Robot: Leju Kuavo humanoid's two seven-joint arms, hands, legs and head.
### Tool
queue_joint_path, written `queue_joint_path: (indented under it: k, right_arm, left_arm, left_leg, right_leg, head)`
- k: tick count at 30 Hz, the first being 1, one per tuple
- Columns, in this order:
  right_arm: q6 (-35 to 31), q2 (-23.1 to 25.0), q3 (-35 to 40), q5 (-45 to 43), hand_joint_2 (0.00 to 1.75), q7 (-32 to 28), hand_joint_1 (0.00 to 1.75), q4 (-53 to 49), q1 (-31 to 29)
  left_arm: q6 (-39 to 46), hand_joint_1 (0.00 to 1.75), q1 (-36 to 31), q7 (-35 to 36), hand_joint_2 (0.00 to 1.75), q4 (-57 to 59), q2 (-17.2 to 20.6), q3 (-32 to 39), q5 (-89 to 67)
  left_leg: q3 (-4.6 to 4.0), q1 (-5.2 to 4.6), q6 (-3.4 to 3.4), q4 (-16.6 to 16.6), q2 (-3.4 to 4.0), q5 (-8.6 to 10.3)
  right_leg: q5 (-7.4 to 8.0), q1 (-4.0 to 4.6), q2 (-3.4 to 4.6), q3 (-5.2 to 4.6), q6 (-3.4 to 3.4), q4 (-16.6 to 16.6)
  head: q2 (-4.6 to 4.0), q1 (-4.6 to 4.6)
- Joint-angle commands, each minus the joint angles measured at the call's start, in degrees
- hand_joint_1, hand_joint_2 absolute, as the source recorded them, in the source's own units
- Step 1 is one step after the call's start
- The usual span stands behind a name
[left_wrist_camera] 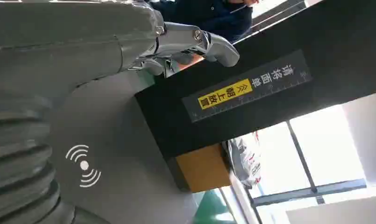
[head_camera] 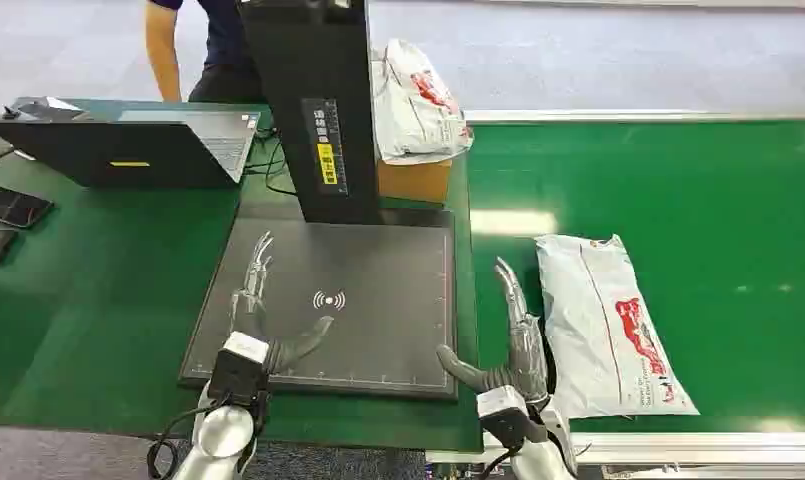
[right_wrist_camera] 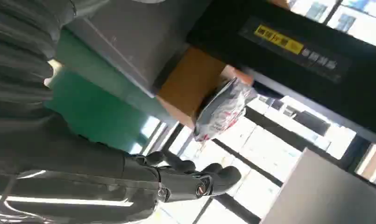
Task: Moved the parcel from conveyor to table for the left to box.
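Lying on the belt (head_camera: pixel 678 180), the parcel (head_camera: pixel 608 325) has the right hand (head_camera: pixel 518 335) open and empty just beside it, likely ready to grab, while the left hand (head_camera: pixel 253 300) waits open over the pad (head_camera: pixel 388 270).

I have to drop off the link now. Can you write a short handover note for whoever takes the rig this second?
Left hand: open, fingers straight, over the dark scan pad, holding nothing.
Right hand: open, beside the white parcel, not gripping it.
The parcel lies flat on the green conveyor. Another white parcel sits on the cardboard box behind the black scanner tower.
Done: nothing for this parcel.
Left: right hand moves it to the table, left hand boxes it.
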Motion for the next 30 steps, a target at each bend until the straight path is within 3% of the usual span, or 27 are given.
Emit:
queue_joint_path:
  k: [1, 12, 17, 23, 24, 30]
  right_arm:
    - [-3.49, -1.9, -13.12, 4.29, 1.75, 6.5, 0.0, -2.5, 3.55]
    - [-4.02, -1.36, -16.31, 6.7, 1.75, 8.95, 0.0, -3.53, 4.43]
    - [-3.87, -0.36, -22.57, 12.75, 1.75, 14.37, 0.0, -3.06, 4.91]
    - [-3.76, -0.23, -22.99, 12.85, 1.75, 14.32, 0.0, -2.45, 4.47]
    - [-1.58, -0.71, -24.89, 16.96, 1.75, 22.06, 0.0, 0.72, 3.72]
    - [2.33, -1.27, -30.26, 16.55, 1.75, 20.91, 0.0, 13.25, -0.43]
  left_arm:
    - [0.69, 0.0, -0.02, -0.72, 1.75, 2.55, 0.48, 0.87, -0.27]
    - [-0.09, 0.0, -0.88, -0.88, 1.75, 3.25, -0.15, 1.39, -0.92]
    - [-1.32, 0.0, -0.82, -0.75, 1.75, 2.64, -0.54, 1.5, -1.79]
    - [-1.4, 0.0, -0.7, -0.73, 1.75, 2.44, -0.51, 1.5, -1.85]
    - [-1.92, 0.0, -0.88, -0.54, 1.75, 2.45, -0.42, 1.3, -2.02]
    - [-2.35, 0.0, -0.33, 0.27, 1.75, 0.96, -0.24, 1.06, -2.6]
  left_leg:
    - [0.41, 0.05, -0.1, -0.2, -0.18, -0.02]
    - [0.1, 0.02, -0.06, -0.05, -0.11, 0.01]
    - [0.13, 0.02, -0.04, -0.05, -0.14, 0.0]
    - [0.09, 0.01, -0.04, -0.04, -0.05, -0.01]
    - [0.11, 0.01, -0.04, -0.04, -0.04, -0.01]
    - [0.27, 0.06, -0.07, -0.14, -0.08, 0.03]
  right_leg:
    - [-0.08, 0.06, -0.24, 0.51, -0.06, -0.25]
    - [-0.03, 0.03, -0.13, 0.15, -0.04, -0.06]
    - [-0.04, 0.03, -0.16, 0.17, -0.03, -0.07]
    - [-0.01, 0.02, -0.07, 0.12, -0.02, -0.06]
    - [-0.01, 0.01, -0.06, 0.13, -0.03, -0.06]
    - [0.03, 0.07, -0.12, 0.35, -0.04, -0.21]
  head:
    - [0.0, 0.0]
    - [0.0, 0.0]
    - [0.0, 0.0]
    - [0.0, 0.0]
    - [0.0, 0.0]
    - [0.0, 0.02]
